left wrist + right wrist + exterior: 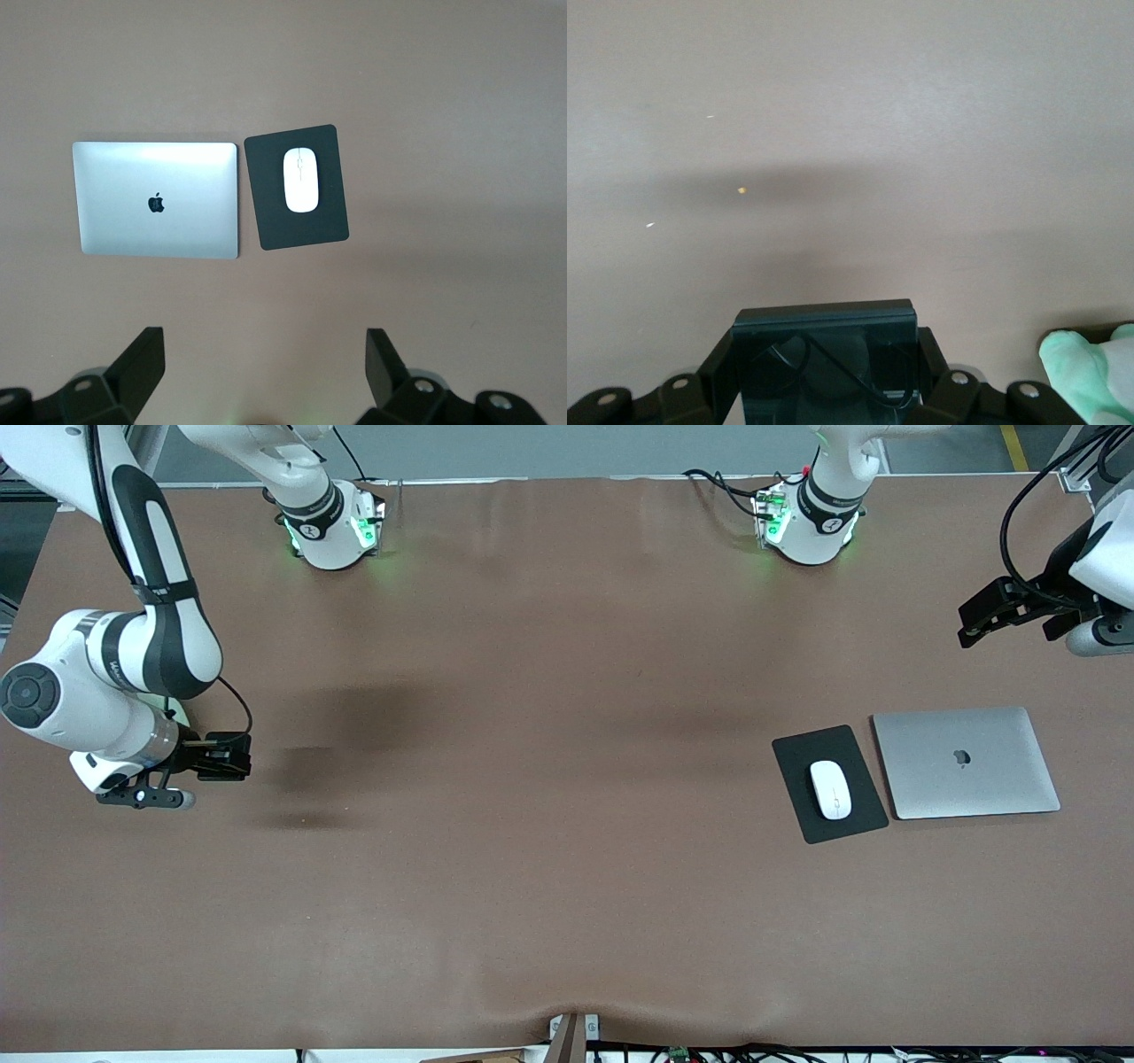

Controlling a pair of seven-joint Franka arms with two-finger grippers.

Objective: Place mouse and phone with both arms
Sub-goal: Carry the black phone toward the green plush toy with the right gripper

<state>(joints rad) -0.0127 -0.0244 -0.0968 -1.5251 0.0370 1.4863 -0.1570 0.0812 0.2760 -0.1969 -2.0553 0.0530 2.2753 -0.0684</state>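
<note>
The mouse (830,789) lies on a black pad (829,783) on the worktop (532,868), toward the left arm's end, just beside a closed silver laptop (966,762). The right pincer (221,755), up over bare worktop at the right arm's end, is clamped on the phone (826,350). The left pincer (266,367) hangs over the worktop above the laptop and pad, its fingers (142,359) wide apart, holding nothing.

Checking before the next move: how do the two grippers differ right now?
The left gripper is open and empty, hanging over bare table near the laptop; the right gripper is shut on the phone, at the right arm's end of the table. Both are black, two-fingered and raised.
</note>
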